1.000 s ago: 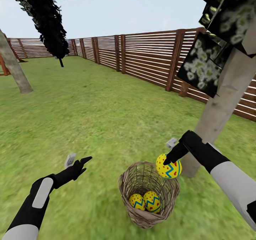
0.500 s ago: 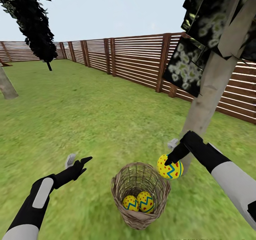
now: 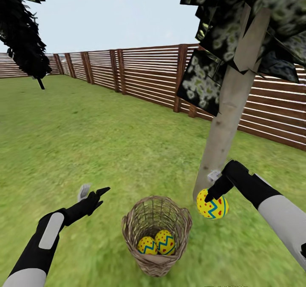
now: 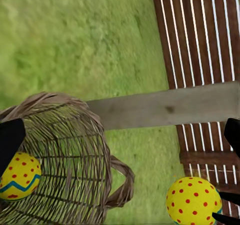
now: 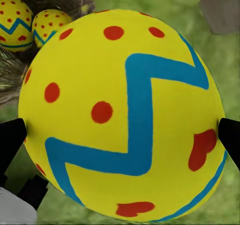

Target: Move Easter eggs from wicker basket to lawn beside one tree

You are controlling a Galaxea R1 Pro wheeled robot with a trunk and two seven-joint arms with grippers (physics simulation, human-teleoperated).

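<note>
My right gripper [image 3: 213,193] is shut on a yellow Easter egg [image 3: 212,207] [image 5: 125,115] with blue zigzag and red dots, held above the lawn [image 3: 85,142] just right of the wicker basket [image 3: 156,231] and close to the foot of the pale tree trunk [image 3: 223,129]. Two more eggs [image 3: 156,242] lie side by side in the basket's bottom, and they show behind the held egg [image 5: 30,20] in the right wrist view. My left gripper [image 3: 91,192] hangs open left of the basket with nothing in it. The left wrist view shows the basket [image 4: 65,160], the trunk [image 4: 165,107] and the held egg [image 4: 194,201].
A brown slat fence [image 3: 148,76] runs along the back and right of the grass. Dark blocky leaf panels [image 3: 204,83] hang low beside the trunk. A black conifer-like tree [image 3: 21,36] stands at the far left. Open grass spreads ahead and to the left.
The camera has turned right, so the basket, fence and trunk slid left in the picture. My right gripper carried the egg down and rightward, away from the basket rim and toward the trunk's foot.
</note>
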